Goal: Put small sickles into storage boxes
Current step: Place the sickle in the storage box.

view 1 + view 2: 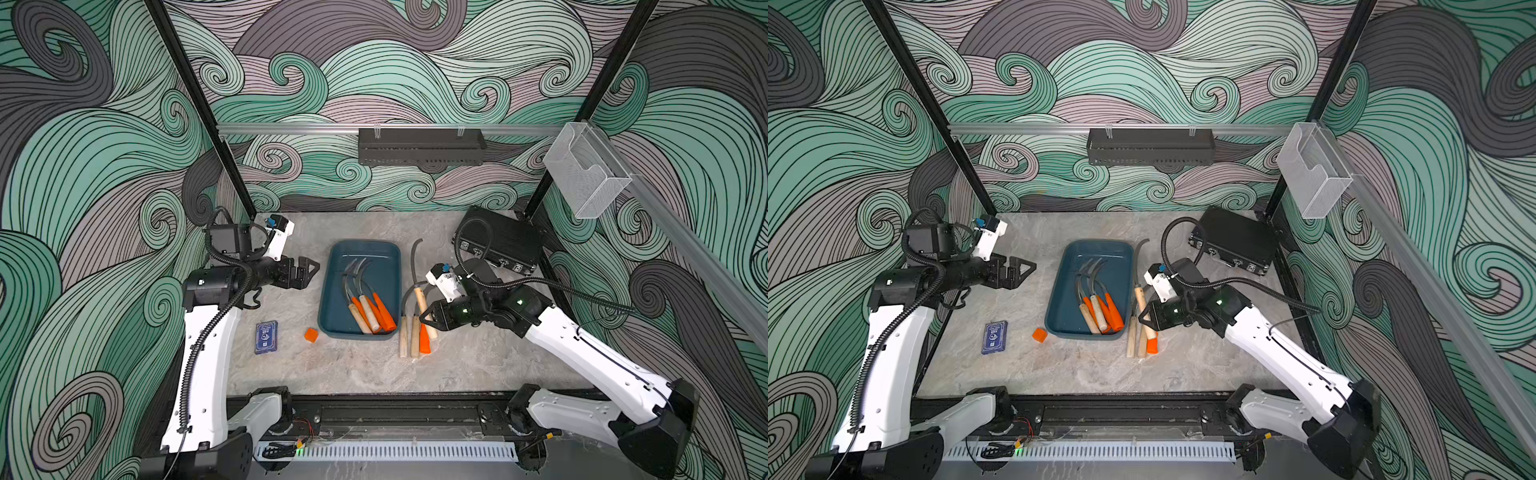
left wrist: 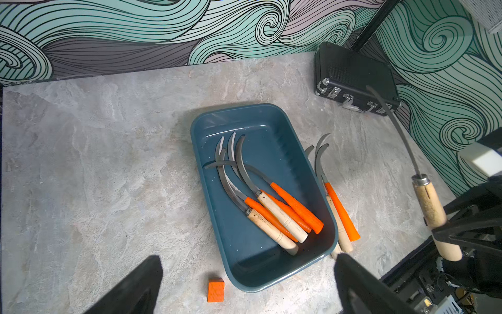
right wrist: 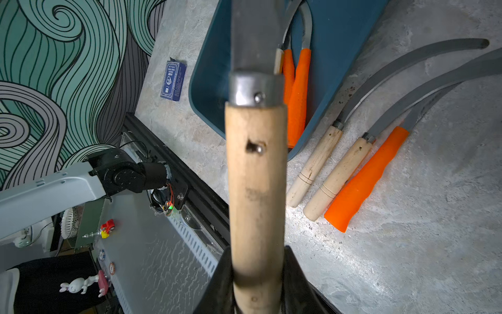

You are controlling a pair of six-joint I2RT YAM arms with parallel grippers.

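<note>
The storage box is a dark teal tray [image 1: 374, 255] [image 1: 1094, 253] [image 2: 258, 119] in the middle of the table, and several small sickles [image 1: 365, 307] [image 2: 271, 212] lie in it, handles toward the front. Three more sickles [image 1: 411, 338] [image 3: 353, 174], two with wooden handles and one with an orange handle, lie on the table against the tray's right side. My right gripper [image 1: 428, 319] [image 3: 256, 255] is shut on the wooden handle of another sickle [image 1: 420, 297] [image 3: 256, 176], held above those three with its blade pointing to the back. My left gripper [image 1: 309, 272] [image 2: 247, 258] stands open and empty left of the tray.
A small orange cube [image 1: 311, 335] and a blue card box [image 1: 266, 336] lie front left of the tray. A black latch case [image 1: 498, 245] sits at the back right corner. A silver-white mesh bin [image 1: 582, 174] and a black shelf [image 1: 419, 145] hang on the walls.
</note>
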